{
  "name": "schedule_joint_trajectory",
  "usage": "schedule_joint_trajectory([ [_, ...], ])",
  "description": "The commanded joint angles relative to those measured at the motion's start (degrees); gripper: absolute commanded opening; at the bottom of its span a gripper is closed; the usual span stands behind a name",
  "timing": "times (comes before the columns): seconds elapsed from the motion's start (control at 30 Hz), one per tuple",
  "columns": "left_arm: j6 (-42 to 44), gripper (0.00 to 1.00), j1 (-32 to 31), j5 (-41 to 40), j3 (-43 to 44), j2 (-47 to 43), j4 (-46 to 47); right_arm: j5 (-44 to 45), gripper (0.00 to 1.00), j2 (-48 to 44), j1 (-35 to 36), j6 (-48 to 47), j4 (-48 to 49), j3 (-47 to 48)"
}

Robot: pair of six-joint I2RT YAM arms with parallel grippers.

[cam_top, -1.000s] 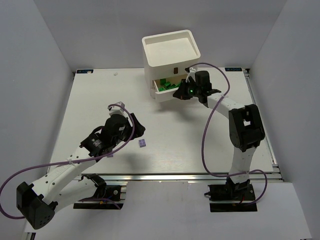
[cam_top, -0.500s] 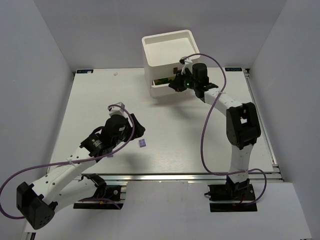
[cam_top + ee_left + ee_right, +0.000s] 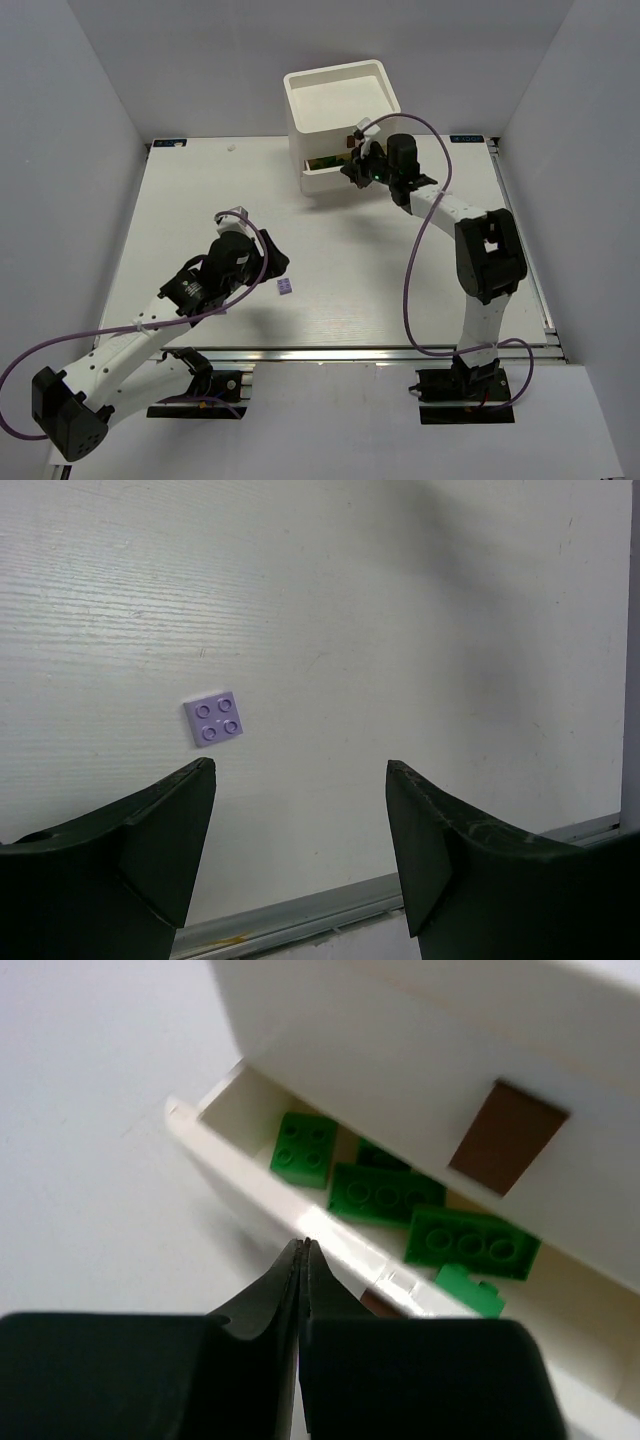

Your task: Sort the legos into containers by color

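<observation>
A robotics lab cell: white table (image 3: 180,200) walled by plain panels (image 3: 70,130) (cabled arms (image 3: 480,260) bolted on).

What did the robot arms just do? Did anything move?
The right gripper, shut, pushed the shallow white bottom drawer of green studded bricks most of the way back into the white plastic chest; a gap is left. The open left gripper and the small light purple square brick on the table stayed put.
</observation>
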Motion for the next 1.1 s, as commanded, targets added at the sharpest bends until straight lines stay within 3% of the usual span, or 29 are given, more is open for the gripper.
schedule_joint_trajectory([
  [0.0,-0.23,0.78,-0.31,-0.98,-0.7,-1.61,0.05,-4.0,0.0,-5.54,0.33,-4.38,9.97,-6.36],
  [0.1,-0.23,0.79,-0.31,-0.81,-0.8,-1.43,0.67,-6.19,0.0,-6.95,0.15,-2.8,14.02,-7.17],
  [0.2,0.21,0.78,-0.31,-0.89,-0.09,-0.64,0.5,-10.57,0.0,-6.95,-0.03,-5.76,11.67,-6.03],
  [0.27,0.21,0.78,-0.31,-0.81,-0.18,-0.73,0.23,-15.14,0.0,-6.07,-0.38,-12.76,5.37,-4.19],
  [0.47,-0.49,0.78,-0.31,-1.33,-0.62,-2.74,-0.64,-9.82,0.0,0.08,0.24,-22.2,-8.81,5.39],
  [0.63,-1.2,0.79,-0.31,-2.04,-1.23,-4.15,-1.52,-7.17,0.0,1.84,0.33,-29.93,-9.43,6.36],
  [0.73,-1.29,0.79,-0.31,-2.3,-1.15,-4.33,-1.61,-10.24,0.0,1.49,0.15,-31.79,-10.06,7.07],
  [0.93,-1.02,0.78,-0.31,-2.12,-0.71,-3.45,-1.18,-15.43,0.0,-2.99,0.06,-29.95,-1.79,-1.02],
  [1.07,-0.94,0.79,-0.31,-2.12,-0.62,-3.19,-1.35,-20.25,0.0,-2.82,0.06,-35.02,-8.61,-0.5],
])
